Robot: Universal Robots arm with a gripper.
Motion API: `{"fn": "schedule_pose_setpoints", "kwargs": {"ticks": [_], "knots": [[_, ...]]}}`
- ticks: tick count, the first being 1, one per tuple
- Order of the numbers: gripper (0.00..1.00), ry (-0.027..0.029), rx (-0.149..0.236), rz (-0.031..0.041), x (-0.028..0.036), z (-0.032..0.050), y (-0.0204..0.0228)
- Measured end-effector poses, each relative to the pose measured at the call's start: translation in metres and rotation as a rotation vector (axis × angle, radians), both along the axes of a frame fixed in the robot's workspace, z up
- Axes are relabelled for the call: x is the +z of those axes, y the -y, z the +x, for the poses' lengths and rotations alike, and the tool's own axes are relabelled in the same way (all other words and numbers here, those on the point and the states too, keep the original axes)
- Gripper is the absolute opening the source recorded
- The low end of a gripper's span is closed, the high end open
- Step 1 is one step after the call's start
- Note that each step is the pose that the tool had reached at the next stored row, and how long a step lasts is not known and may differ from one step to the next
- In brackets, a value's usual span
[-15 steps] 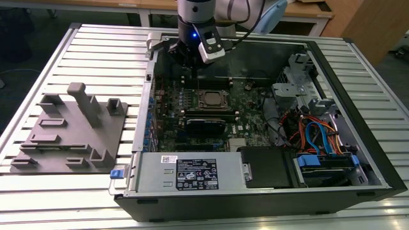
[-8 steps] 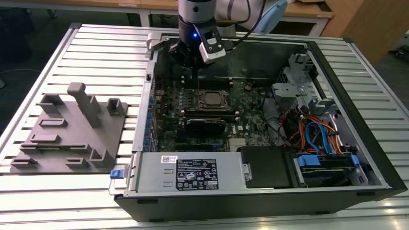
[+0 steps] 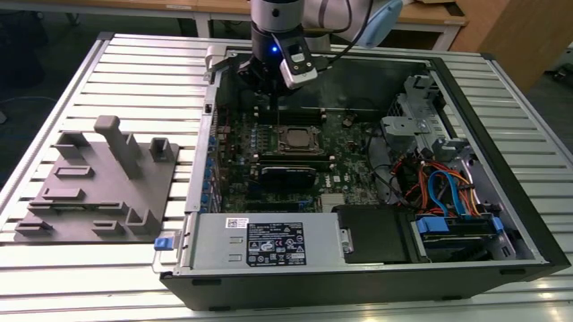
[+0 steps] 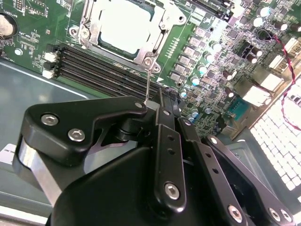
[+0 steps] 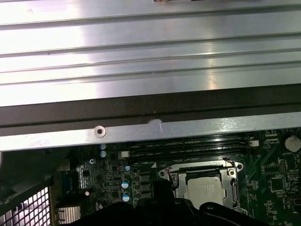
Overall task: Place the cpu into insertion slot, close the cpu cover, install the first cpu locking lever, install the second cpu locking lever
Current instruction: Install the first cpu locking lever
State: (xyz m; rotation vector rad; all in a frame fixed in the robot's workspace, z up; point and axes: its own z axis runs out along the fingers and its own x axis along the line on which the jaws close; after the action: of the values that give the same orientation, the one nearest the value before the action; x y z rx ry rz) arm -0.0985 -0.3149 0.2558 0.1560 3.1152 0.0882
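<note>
The cpu (image 4: 124, 23) lies in the insertion slot (image 3: 296, 139) on the green motherboard, pale metal top up. The silver cpu cover (image 4: 157, 40) lies flat around it as a frame. In the first wrist view the cpu (image 5: 204, 190) and cover (image 5: 175, 181) sit just inside the case wall. A thin wire locking lever (image 4: 148, 80) stands up from the socket's corner. Its upper end meets the side of my gripper (image 4: 165, 96), whose black fingers (image 4: 164, 141) are shut together. In the exterior view my gripper (image 3: 271, 100) hangs just behind the socket.
Long black memory slots (image 4: 103, 70) run beside the socket. The open computer case (image 3: 501, 201) holds a power supply (image 3: 268, 243), drive bays and coloured cables (image 3: 439, 188). A grey fixture block (image 3: 98, 181) stands on the slatted table at the exterior view's left.
</note>
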Motion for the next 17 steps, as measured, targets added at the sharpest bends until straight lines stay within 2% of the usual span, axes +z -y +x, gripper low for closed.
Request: {"fn": "schedule_pose_setpoints", "kwargs": {"ticks": [17], "knots": [[0.11, 0.0, 0.0, 0.0, 0.0, 0.0072, 0.0]]}}
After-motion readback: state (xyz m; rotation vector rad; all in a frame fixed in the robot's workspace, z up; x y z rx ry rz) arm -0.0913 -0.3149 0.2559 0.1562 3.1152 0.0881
